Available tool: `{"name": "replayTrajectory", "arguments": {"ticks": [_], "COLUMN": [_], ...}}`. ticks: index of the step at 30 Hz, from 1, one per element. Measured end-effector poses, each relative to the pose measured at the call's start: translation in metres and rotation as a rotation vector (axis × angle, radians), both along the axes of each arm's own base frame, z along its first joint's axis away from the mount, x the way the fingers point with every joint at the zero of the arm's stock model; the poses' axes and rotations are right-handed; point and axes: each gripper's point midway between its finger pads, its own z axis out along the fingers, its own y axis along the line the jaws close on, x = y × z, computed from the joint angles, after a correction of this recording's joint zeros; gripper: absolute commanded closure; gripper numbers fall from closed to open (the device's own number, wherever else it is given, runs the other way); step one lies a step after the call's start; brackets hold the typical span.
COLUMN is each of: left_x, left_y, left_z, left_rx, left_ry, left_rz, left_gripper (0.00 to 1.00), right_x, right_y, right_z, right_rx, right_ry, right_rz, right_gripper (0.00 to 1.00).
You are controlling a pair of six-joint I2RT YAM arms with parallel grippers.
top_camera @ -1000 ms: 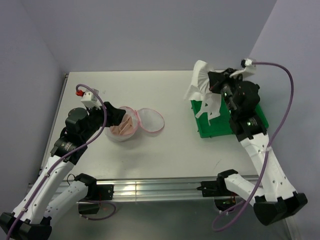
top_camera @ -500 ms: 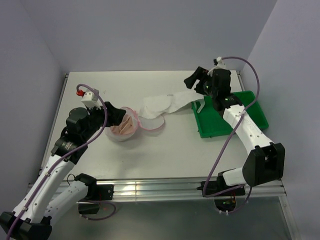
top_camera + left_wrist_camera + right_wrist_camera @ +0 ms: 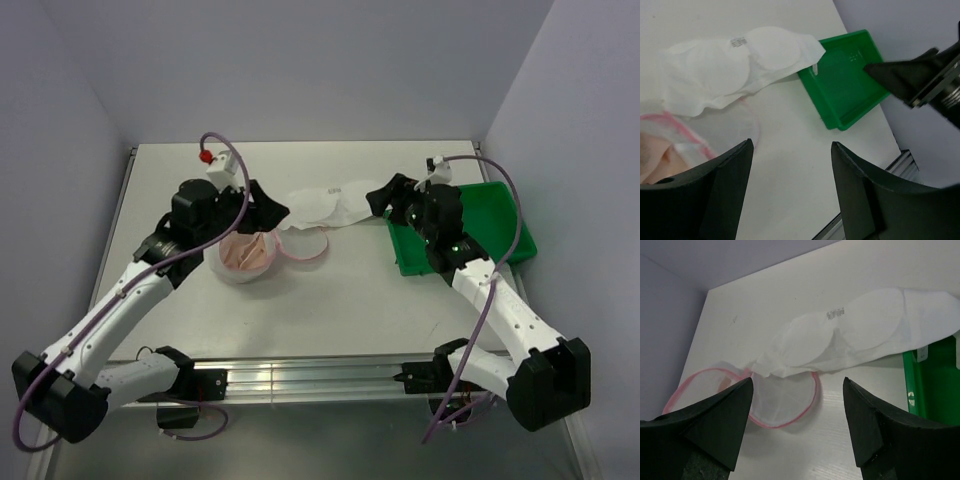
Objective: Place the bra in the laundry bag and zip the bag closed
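- White cloth is the worry: a white bra [image 3: 322, 207] lies flat on the bench [image 3: 330, 310], mid-frame in the overhead view. Its left end is draped over the bag's open flap [image 3: 303, 246] and its right end lies over the corner of the green tray [image 3: 480, 215].
- The bag [image 3: 230, 272] stands left of centre, unzipped, with a pink-beige garment [image 3: 248, 255] inside. I cannot tell whether that garment sits wholly below the rim.
- The left tool [image 3: 791, 146] hangs by the bag's upper edge, fingers spread wide, with nothing in them.
- The right tool [image 3: 797, 385] hovers at the bra's right end near the tray, equally wide and empty.
- Dragging the bra leftward could pull the flap along with it, because the cloth rests on the flap. The light mesh bag might then tip or slide and spill the pink-beige garment.
- The end on the tray could snag on the tray's rim, stretching the bra or shifting the tray.
- A shallow pinch may catch only a thin edge of the floppy fabric, so it could slip out partway to the bag.
- Any fold left hanging over the rim would probably foul the pink zip line and jam the closing.
- With both arms working mid-frame over the same cloth, they could crowd or knock each other.
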Motion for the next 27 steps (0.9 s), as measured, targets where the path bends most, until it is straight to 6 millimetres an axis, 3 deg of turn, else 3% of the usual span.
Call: {"name": "replayTrajectory", "arguments": {"ticks": [5,7,12,17,20,27], "left_x": [0.017,0.032,0.084,0.140,0.153,0.159], "left_y": [-0.058,-0.076,-0.111,-0.177,-0.204,-0.229], "left_z": [0.016,0.010,-0.039,-0.072,-0.100,-0.145], "left_rx": [-0.027,-0.036,0.022,0.120,0.219,0.451], "left_ry": [0.010,0.030,0.095,0.024,-0.037,-0.158], "left_rz": [-0.016,0.016,0.095,-0.040,-0.153,-0.345], "left_gripper": [0.37,0.39,0.39,0.38,0.35,0.28], "right_x": [-0.025,-0.038,-0.065,-0.085,-0.089,-0.089], "right_y": [-0.007,-0.016,-0.042,-0.061,-0.064,-0.065], "right_z": [-0.022,-0.024,-0.001,0.013,0.016,0.014], "right_rx": [-0.002,0.010,0.057,0.106,0.120,0.117], "right_ry": [-0.002,-0.023,-0.154,-0.250,-0.267,-0.265], "right_rz": [-0.025,-0.053,-0.151,-0.221,-0.230,-0.233], "right_gripper": [0.24,0.25,0.27,0.29,0.29,0.29]}}
